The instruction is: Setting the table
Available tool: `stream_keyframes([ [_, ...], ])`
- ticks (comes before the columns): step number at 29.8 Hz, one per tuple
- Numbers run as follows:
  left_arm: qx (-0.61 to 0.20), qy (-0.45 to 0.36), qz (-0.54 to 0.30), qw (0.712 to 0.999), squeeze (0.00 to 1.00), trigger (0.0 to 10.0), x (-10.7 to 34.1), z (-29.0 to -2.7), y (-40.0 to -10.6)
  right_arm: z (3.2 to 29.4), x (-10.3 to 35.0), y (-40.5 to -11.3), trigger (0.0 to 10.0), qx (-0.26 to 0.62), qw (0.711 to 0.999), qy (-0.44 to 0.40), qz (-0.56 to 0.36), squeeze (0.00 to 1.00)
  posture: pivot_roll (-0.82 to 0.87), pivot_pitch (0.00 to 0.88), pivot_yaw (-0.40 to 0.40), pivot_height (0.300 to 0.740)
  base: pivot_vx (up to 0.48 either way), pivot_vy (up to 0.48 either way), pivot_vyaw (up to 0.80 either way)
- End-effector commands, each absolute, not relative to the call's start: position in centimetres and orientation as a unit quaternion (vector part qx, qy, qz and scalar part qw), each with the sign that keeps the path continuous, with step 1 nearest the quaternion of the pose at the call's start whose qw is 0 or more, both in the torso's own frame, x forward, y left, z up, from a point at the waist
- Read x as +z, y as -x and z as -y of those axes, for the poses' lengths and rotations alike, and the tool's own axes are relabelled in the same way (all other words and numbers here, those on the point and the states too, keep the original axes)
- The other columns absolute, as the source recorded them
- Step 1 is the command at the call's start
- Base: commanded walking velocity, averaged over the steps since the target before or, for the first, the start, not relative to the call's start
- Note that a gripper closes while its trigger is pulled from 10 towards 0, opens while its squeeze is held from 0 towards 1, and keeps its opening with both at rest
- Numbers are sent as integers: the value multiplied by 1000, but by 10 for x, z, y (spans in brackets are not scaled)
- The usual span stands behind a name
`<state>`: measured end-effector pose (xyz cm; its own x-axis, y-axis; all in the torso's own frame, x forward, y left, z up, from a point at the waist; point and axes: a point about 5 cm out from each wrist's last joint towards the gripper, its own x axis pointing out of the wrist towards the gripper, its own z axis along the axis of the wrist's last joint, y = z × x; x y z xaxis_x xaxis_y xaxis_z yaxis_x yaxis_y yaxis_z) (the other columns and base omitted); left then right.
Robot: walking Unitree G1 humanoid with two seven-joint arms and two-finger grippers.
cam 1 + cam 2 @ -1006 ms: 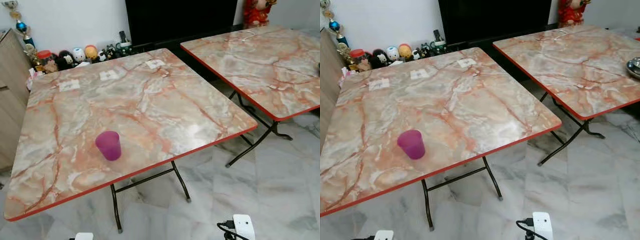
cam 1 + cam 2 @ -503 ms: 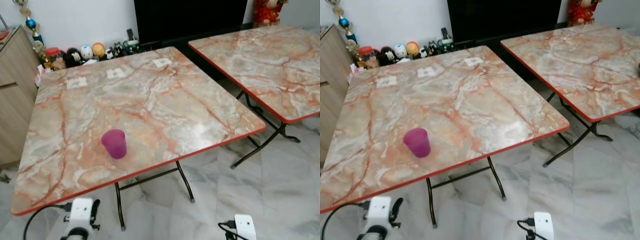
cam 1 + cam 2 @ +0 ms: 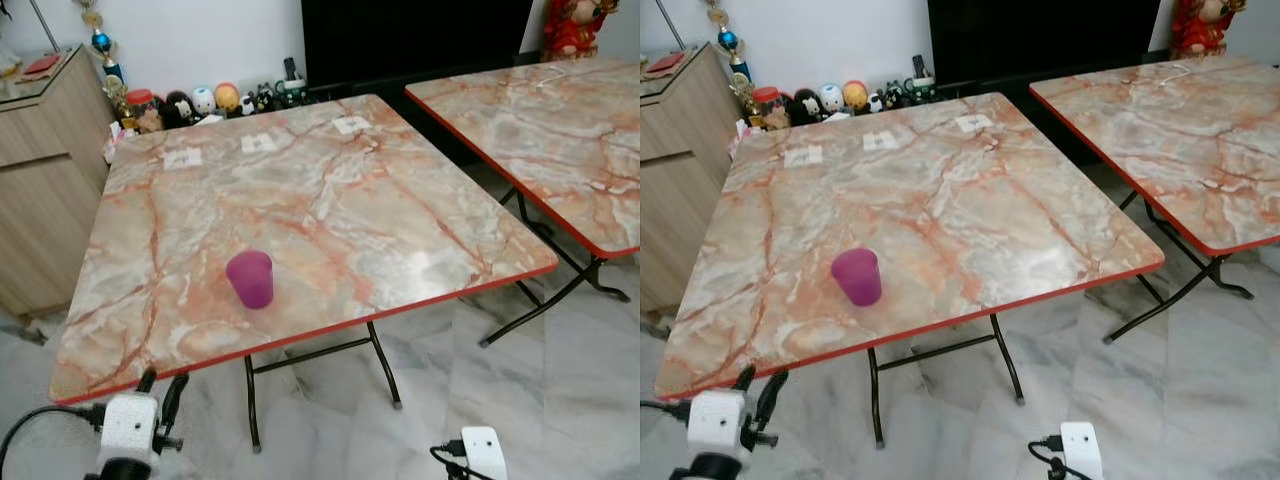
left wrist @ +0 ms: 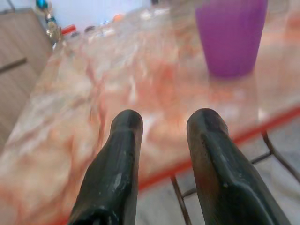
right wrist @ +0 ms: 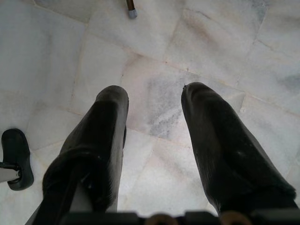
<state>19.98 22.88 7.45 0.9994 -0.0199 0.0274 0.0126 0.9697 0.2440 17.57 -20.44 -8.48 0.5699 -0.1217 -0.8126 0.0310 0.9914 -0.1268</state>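
Two marble-patterned folding tables are seen from above, with one purple cup set on the nearer one.

The purple cup (image 3: 250, 279) stands upright on the near table (image 3: 330, 200), close to its near red edge and left of centre. A second table (image 3: 560, 120) is placed to the right, apart from the first. The left gripper (image 4: 161, 129) is held just off the near edge of the table, pointed toward the cup; its fingers (image 4: 117, 159) are parted and nothing is held between them. The right gripper (image 5: 154, 101) is hung low over the pale marble floor (image 5: 154, 47), its fingers likewise parted and empty. A wooden cabinet (image 3: 40, 190) and a row of small figurines (image 3: 200, 100) are seen at the far left by the wall.
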Motion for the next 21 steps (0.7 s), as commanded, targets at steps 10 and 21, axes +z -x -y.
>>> stream_keyframes([
  [10,-52,-1,31,998,0,10000,112,-180,-273,200,-85,-176,10000,-55,886,41,-458,0,-40,0,52,740,0,0,0],
  [21,-38,29,46,998,0,10000,128,-186,-285,203,-84,-178,10000,-54,886,46,-458,0,-30,0,36,740,44,0,0],
])
